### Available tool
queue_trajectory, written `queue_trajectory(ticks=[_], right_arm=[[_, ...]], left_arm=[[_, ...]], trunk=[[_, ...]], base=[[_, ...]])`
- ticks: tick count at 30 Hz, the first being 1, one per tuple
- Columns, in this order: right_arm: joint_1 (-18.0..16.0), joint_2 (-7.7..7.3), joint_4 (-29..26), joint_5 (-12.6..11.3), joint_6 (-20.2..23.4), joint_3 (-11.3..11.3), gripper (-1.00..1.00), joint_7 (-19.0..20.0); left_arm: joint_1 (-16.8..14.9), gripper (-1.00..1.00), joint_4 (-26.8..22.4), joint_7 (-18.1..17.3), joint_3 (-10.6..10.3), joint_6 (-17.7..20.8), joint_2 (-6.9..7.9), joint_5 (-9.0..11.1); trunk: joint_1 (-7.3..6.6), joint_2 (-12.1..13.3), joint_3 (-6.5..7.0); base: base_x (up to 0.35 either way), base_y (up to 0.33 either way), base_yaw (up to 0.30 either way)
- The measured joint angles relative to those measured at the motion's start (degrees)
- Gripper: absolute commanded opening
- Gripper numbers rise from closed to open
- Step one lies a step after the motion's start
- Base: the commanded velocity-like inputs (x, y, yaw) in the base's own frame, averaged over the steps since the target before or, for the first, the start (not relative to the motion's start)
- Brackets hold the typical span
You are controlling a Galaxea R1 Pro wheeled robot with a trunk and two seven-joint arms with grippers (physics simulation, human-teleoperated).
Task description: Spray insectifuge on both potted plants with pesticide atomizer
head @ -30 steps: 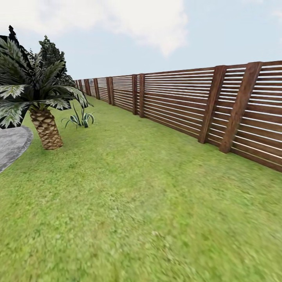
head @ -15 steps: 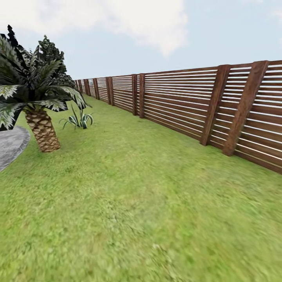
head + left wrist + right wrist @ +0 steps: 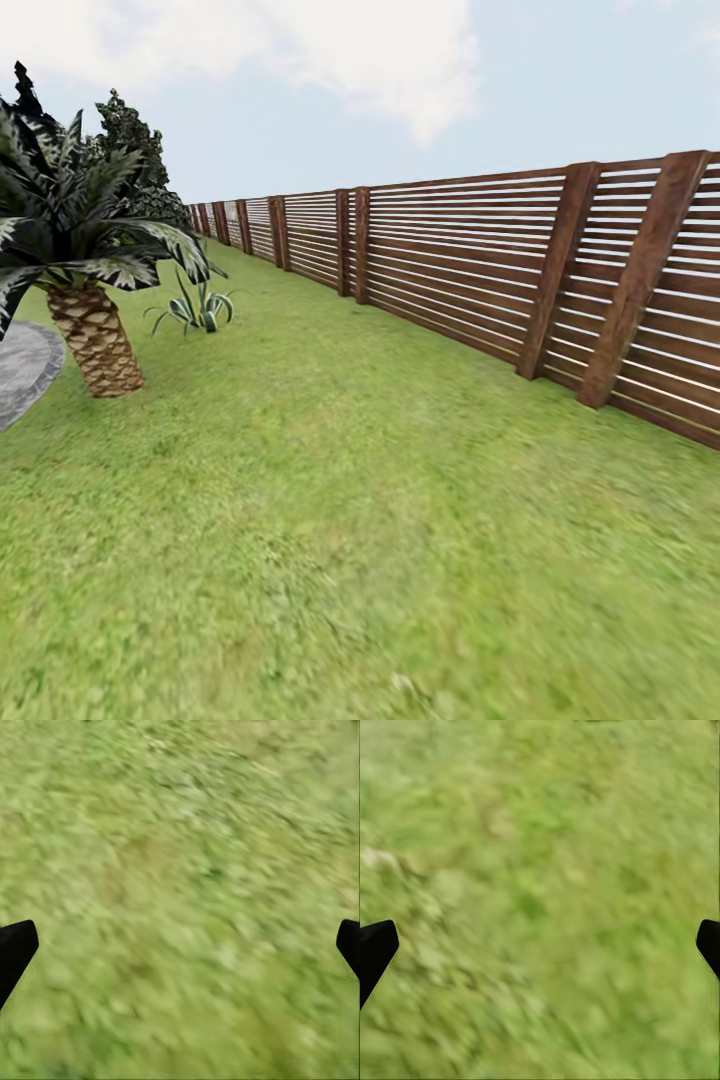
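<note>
From my head camera: lawn (image 3: 330, 520), a slatted fence (image 3: 450, 260), a palm (image 3: 85, 270) beside the patio (image 3: 25, 365); I can't say where the atomizer is. Left gripper (image 3: 180, 949) spread wide, empty, over grass. Right gripper (image 3: 540, 949) likewise, so by my reckoning pickup and spraying both remain.

This is a fenced garden under open sky. Green lawn (image 3: 380, 520) runs along a brown slatted wooden fence (image 3: 470, 260). A palm (image 3: 85, 270) stands beside a grey paved patio (image 3: 20, 370).

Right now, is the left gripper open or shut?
Open. The left gripper has its two black fingertips at opposite picture edges, with only lawn between them.
</note>
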Motion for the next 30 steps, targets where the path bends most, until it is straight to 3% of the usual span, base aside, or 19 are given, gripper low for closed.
queue_trajectory(ticks=[14,30], right_arm=[[0.0,0.01,-0.1,-0.1,0.0,0.0,1.00,-0.1],[0.0,0.09,-0.1,-0.2,-0.1,-0.1,1.00,-0.3]], left_arm=[[0.0,1.00,0.0,0.0,0.0,0.0,0.07,0.1],[0.0,1.00,0.0,0.0,0.1,0.0,0.07,0.1]], trunk=[[0.00,0.0,0.00],[0.00,0.0,-0.07]], base=[[0.339,0.000,0.009],[0.339,-0.031,0.255]])
